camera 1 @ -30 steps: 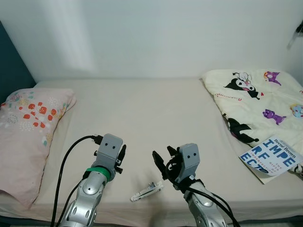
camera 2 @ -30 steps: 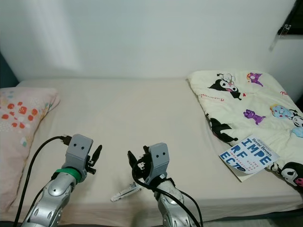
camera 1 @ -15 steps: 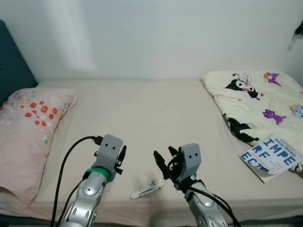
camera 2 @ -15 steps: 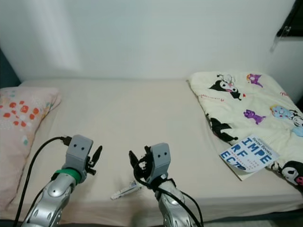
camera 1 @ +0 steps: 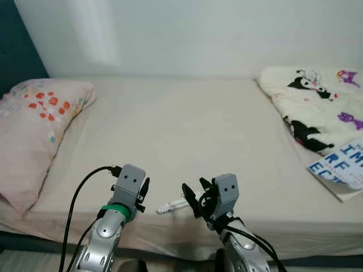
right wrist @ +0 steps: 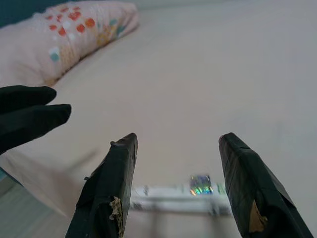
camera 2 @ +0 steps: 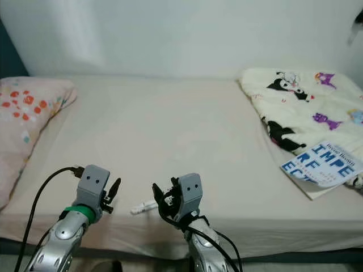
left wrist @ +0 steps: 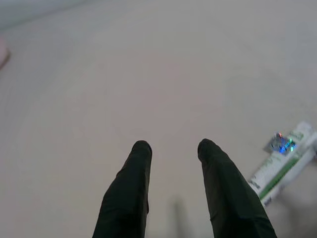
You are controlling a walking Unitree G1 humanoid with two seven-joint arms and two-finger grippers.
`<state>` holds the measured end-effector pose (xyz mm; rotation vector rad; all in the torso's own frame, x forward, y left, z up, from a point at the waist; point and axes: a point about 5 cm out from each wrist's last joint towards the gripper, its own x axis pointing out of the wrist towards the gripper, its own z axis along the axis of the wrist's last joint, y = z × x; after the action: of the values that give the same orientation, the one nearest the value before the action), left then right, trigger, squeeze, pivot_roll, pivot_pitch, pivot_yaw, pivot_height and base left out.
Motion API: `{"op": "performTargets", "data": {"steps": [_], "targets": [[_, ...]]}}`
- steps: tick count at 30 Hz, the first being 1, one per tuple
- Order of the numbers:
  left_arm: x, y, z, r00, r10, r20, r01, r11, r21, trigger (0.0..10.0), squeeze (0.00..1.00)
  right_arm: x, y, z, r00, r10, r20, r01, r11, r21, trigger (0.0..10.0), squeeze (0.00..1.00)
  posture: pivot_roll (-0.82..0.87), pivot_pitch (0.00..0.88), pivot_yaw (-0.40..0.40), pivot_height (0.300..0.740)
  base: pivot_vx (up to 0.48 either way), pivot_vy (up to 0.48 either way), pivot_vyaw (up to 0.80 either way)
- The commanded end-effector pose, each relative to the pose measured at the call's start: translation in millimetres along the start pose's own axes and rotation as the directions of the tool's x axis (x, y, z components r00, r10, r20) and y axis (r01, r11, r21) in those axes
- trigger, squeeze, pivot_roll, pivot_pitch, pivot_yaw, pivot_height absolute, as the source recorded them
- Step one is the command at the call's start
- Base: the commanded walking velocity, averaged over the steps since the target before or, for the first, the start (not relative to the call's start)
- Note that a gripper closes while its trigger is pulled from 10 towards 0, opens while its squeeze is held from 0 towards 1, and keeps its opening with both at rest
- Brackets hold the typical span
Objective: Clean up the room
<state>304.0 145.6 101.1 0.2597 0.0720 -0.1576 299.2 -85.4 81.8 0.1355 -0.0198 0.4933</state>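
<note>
head pair overlooking bed [camera 1: 187,130], wrists close

Bedroom in a home. Single bed with plain beige fitted sheet [camera 1: 187,130] set against a bare white wall [camera 1: 198,34]. At the bed's left end, a pink floral-print pillow [camera 1: 34,130]; at its right end, a cream cartoon-print quilt [camera 1: 317,107], with a white paperback book with blue lettering [camera 1: 343,170] just beside it.

White tube [camera 1: 172,206] with green stripe and shiny sticker, lying flat near my bed's [camera 1: 187,136] front edge.
</note>
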Motion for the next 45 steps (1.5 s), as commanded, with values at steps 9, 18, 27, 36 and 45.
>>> {"op": "performTargets", "data": {"steps": [9, 18, 27, 36, 45], "targets": [[-8.5, 4.1, -0.2, 1.000, 0.006, -0.008, -0.006, 1.000, 0.001, 10.0, 0.00, 5.0, -3.1, -13.4, 0.976, 0.117, -0.184, -0.143, 0.981, -0.134, 10.0, 0.00, -0.06, 0.130, 0.095, 0.569, 0.000, 0.000, 0.00], [-17.9, 6.3, -2.9, 1.000, 0.012, -0.024, -0.012, 1.000, 0.004, 10.0, 0.00, -0.4, -24.5, -25.2, 0.887, 0.156, -0.436, -0.368, 0.807, -0.461, 10.0, 0.00, -0.04, 0.171, 0.089, 0.569, 0.000, 0.000, 0.00], [-26.9, 8.8, -4.6, 0.999, 0.024, -0.042, -0.023, 1.000, 0.005, 10.0, 0.00, 5.9, -63.7, -6.3, 0.855, 0.026, -0.518, -0.460, 0.499, -0.734, 10.0, 0.00, -0.02, 0.203, 0.090, 0.569, 0.000, 0.000, 0.00], [-40.1, 17.2, -4.1, 0.997, 0.032, -0.066, -0.030, 0.999, 0.029, 10.0, 0.00, 22.6, -46.3, 1.7, 0.876, 0.144, -0.460, -0.475, 0.417, -0.775, 10.0, 0.00, 0.04, 0.234, 0.104, 0.569, 0.000, 0.000, 0.00], [-45.5, 18.7, -4.9, 0.996, 0.043, -0.080, -0.040, 0.999, 0.031, 10.0, 0.00, 32.6, -32.5, 11.0, 0.866, 0.235, -0.441, -0.499, 0.393, -0.772, 10.0, 0.00, 0.05, 0.249, 0.102, 0.569, 0.000, 0.000, 0.00]]}}
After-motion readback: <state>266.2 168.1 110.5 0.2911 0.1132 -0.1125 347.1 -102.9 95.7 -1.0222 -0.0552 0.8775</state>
